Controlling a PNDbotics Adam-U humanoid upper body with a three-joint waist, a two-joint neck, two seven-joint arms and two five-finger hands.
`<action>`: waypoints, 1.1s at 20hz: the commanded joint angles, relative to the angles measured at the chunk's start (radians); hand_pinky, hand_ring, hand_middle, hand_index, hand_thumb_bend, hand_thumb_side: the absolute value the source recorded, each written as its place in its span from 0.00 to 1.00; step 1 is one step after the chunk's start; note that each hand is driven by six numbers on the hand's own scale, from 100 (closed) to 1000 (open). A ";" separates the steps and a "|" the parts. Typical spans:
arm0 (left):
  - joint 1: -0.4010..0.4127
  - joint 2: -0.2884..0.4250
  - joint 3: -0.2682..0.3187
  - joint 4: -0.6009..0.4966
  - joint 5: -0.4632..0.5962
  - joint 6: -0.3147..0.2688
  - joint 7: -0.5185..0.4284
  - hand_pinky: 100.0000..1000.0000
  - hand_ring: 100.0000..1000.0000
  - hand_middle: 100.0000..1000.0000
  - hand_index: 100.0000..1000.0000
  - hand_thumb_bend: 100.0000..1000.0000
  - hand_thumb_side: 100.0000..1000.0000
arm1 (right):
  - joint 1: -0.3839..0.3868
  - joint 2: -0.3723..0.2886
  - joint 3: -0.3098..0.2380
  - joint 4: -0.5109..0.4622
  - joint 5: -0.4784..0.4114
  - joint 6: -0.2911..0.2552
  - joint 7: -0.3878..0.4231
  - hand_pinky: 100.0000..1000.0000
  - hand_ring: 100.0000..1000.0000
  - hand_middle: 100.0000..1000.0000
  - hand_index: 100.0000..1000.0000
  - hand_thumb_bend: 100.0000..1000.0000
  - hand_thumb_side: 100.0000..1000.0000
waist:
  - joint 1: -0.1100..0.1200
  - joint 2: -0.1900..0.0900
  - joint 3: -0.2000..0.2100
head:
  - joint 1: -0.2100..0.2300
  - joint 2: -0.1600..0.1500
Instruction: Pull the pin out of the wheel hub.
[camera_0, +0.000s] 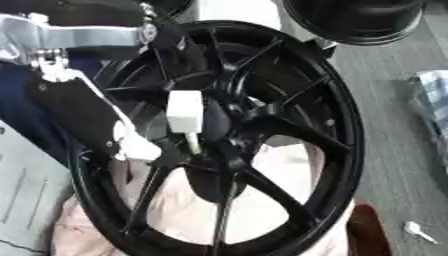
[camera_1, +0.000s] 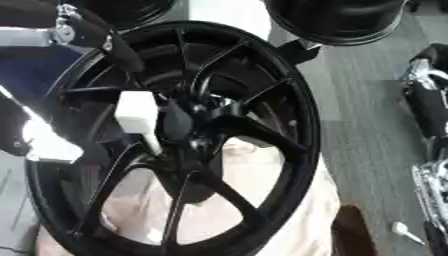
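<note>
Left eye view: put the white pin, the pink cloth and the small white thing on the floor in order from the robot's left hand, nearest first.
1. White pin: at the hub, right beside the left robot hand.
2. Pink cloth: under the wheel, seen between the spokes.
3. Small white thing: on the floor, far lower right.

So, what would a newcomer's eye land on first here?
The big black wheel fills the frame, lying flat over pale cloth. At its hub sits a white pin, its block-shaped head bright against the spokes. The left hand reaches in from the upper left just above the pin; whether its fingers touch it is unclear.
</note>
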 joint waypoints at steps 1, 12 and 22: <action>-0.014 0.003 0.030 -0.007 -0.040 0.030 -0.042 0.91 0.84 0.76 0.88 0.47 0.33 | -0.005 -0.006 -0.001 -0.010 0.005 0.000 -0.004 0.78 0.80 0.58 0.70 0.00 0.42 | -0.005 -0.004 -0.002 | 0.011 -0.026; -0.014 -0.024 0.023 -0.007 -0.077 0.082 -0.075 0.90 0.84 0.77 0.87 0.44 0.40 | -0.013 0.005 0.002 -0.012 0.003 0.002 -0.011 0.78 0.80 0.58 0.70 0.00 0.43 | -0.014 0.036 -0.010 | 0.027 -0.051; 0.006 -0.022 0.023 -0.007 -0.112 0.121 -0.094 0.89 0.83 0.75 0.86 0.41 0.43 | -0.017 0.011 0.003 -0.012 0.003 0.004 -0.014 0.78 0.80 0.58 0.70 0.00 0.44 | -0.018 0.059 -0.009 | 0.037 -0.054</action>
